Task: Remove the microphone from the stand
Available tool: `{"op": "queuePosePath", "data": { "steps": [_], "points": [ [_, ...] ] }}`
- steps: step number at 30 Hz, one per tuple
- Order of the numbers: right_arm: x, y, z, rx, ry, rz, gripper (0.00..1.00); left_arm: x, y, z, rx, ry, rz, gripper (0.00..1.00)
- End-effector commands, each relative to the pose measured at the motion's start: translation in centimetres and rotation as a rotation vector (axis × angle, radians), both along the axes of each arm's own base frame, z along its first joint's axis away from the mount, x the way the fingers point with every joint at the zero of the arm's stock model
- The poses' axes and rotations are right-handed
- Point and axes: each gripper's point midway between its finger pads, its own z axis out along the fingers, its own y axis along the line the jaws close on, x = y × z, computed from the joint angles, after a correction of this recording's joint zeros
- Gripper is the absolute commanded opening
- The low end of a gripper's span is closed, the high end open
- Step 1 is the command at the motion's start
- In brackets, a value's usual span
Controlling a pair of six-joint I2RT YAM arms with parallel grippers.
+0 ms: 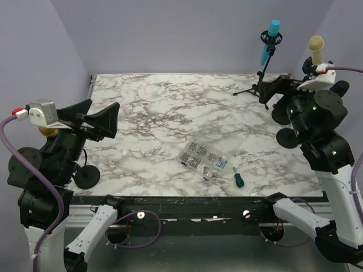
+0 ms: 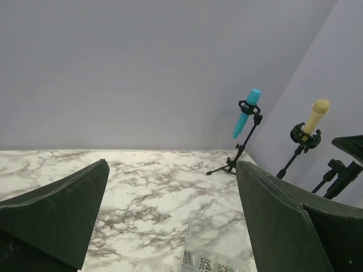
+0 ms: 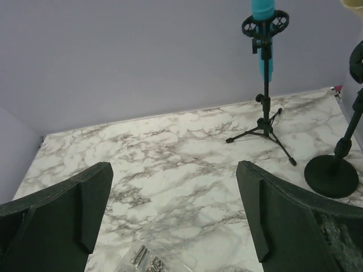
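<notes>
Plainly nothing is held yet: the right pincer (image 3: pixel 173 165) stands spread as wide as it goes with only air between its fingers, and the left pincer (image 2: pixel 173 164) is equally wide and equally empty. The blue microphone (image 1: pixel 270 42) sits at the top of the tripod stand (image 1: pixel 260 79), pushed through the ring clip (image 3: pixel 265 22) with its head up and its body tilted, so the clip alone carries it and the splayed legs keep the whole thing from tipping on the marble surface (image 1: pixel 159 113). A cream microphone (image 1: pixel 316 48) on a round-based stand (image 3: pixel 332 173) rises just to the right of the tripod stand; which of the two the task means cannot be told, though the right wrist view is aimed toward the blue one. The right pincer hangs near the tripod stand, on its near right side, a fair place from which to reach the clip, while the left pincer waits well apart from it, far to its left. Opened this wide, the fingers look ready to take the microphone's barrel, and the spare arm could steady the light tripod stand, which seems apt to topple if pulled. A clear parts box (image 1: pixel 202 157) and a screwdriver (image 1: pixel 237 178) lie well nearer the arms than the tripod stand, outside any likely reach path.
</notes>
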Motion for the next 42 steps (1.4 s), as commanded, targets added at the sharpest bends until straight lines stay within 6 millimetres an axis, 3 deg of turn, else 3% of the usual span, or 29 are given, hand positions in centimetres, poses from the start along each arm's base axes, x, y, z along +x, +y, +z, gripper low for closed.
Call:
{"op": "queuePosePath", "data": {
  "steps": [1,5,9,14,19,22,27,32,42],
  "points": [
    [1.9,2.8,-2.6,0.002,0.067,0.108,1.00,2.4,-0.7,-5.3,0.064,0.179,-0.005,0.98],
    [2.3,5.8,-3.6,-0.004,0.056,0.261,1.00,2.8,-0.1,-8.3,0.078,0.261,0.034,0.99],
    [2.4,7.0,-4.5,0.024,0.060,0.316,1.00,2.9,1.2,-10.5,0.091,0.322,0.109,0.98],
    [1.9,9.5,-5.5,0.079,0.092,0.449,1.00,3.6,4.4,-14.6,0.090,0.489,0.304,0.99],
    [1.2,10.2,-5.4,0.103,0.054,0.497,1.00,4.4,7.7,-17.0,0.136,0.626,0.517,0.99],
    [1.0,10.1,-5.2,0.098,0.043,0.499,1.00,4.8,9.9,-16.7,0.158,0.666,0.665,0.99],
    [0.6,10.2,-5.0,0.094,0.030,0.497,1.00,4.7,13.7,-14.2,0.193,0.664,0.929,0.99],
    [0.1,10.5,-5.0,0.097,0.024,0.510,1.00,4.7,16.0,-11.6,0.221,0.604,1.078,0.99],
    [0.1,10.7,-5.2,0.098,0.025,0.517,1.00,1.7,21.7,-9.5,0.071,0.520,1.344,0.99]
  ]
}}
